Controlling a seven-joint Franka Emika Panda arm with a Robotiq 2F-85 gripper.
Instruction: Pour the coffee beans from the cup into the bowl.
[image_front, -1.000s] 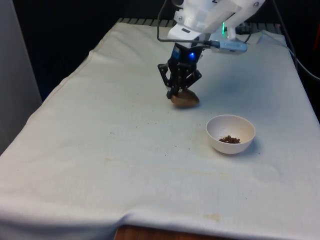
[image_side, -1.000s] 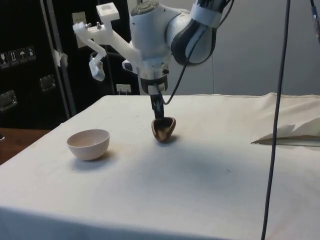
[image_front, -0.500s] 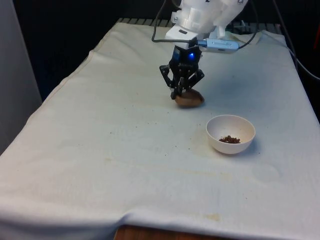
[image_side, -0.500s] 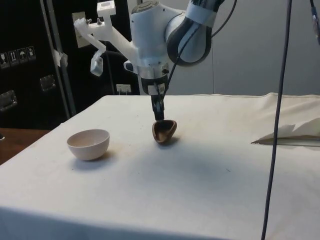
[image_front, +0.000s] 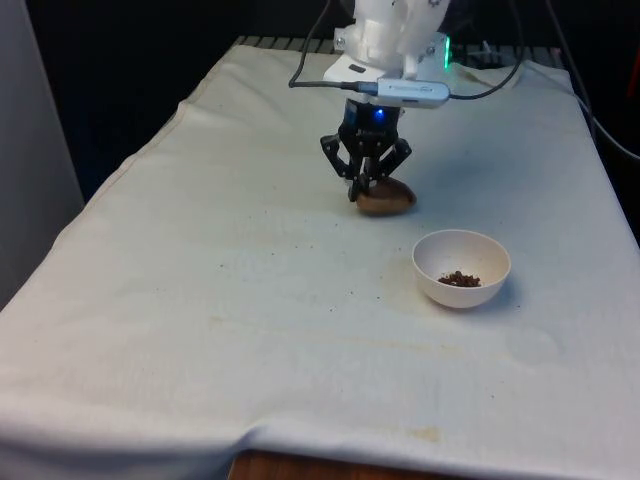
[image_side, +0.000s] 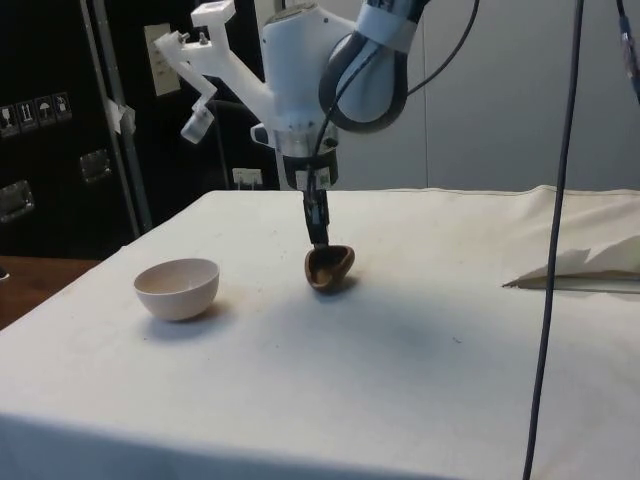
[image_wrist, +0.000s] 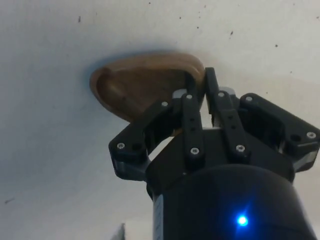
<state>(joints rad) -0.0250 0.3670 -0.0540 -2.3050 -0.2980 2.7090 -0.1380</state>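
Cup (image_front: 384, 200) shifted right w/ pincer (image_front: 365, 187) | bowl (image_front: 462, 267) same

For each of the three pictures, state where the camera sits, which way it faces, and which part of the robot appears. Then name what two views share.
Front view: at the table's near end, looking along the white cloth at the arm and the gripper on the wooden cup, bowl nearer.
Side view: beside the table, facing dark cabinets; arm, gripper, cup, bowl.
Wrist view: on the wrist, looking down past the fingers at the cup.
Front and side views share cup, bowl and arm.
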